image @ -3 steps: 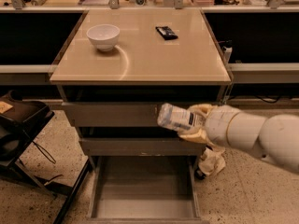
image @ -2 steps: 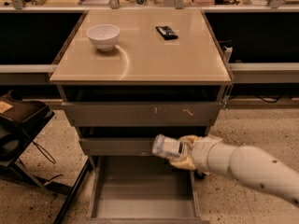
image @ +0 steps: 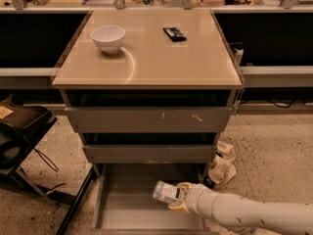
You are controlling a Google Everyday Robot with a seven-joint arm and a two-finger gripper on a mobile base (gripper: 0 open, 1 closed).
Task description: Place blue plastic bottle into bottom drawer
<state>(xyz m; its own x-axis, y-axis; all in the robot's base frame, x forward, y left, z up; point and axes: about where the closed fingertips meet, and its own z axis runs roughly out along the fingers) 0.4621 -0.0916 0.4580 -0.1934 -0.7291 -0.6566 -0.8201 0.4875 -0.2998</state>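
Note:
The blue plastic bottle (image: 166, 192), clear with a pale blue-and-white label, lies sideways in my gripper (image: 179, 199). The gripper is shut on it and holds it low over the right half of the bottom drawer (image: 122, 207), which is pulled out and shows a plain grey floor. My white arm (image: 249, 213) reaches in from the lower right. The bottle's base end points left. I cannot tell whether the bottle touches the drawer floor.
A white bowl (image: 108, 37) and a small black packet (image: 174, 34) sit on the cabinet's tan top (image: 146, 62). Two scuffed upper drawers (image: 146, 119) are closed. A black chair (image: 19, 141) stands at the left. A crumpled cloth (image: 222, 165) lies right of the cabinet.
My gripper has carried the bottle down from the level of the upper drawers to just over the open bottom drawer, moving slightly left.

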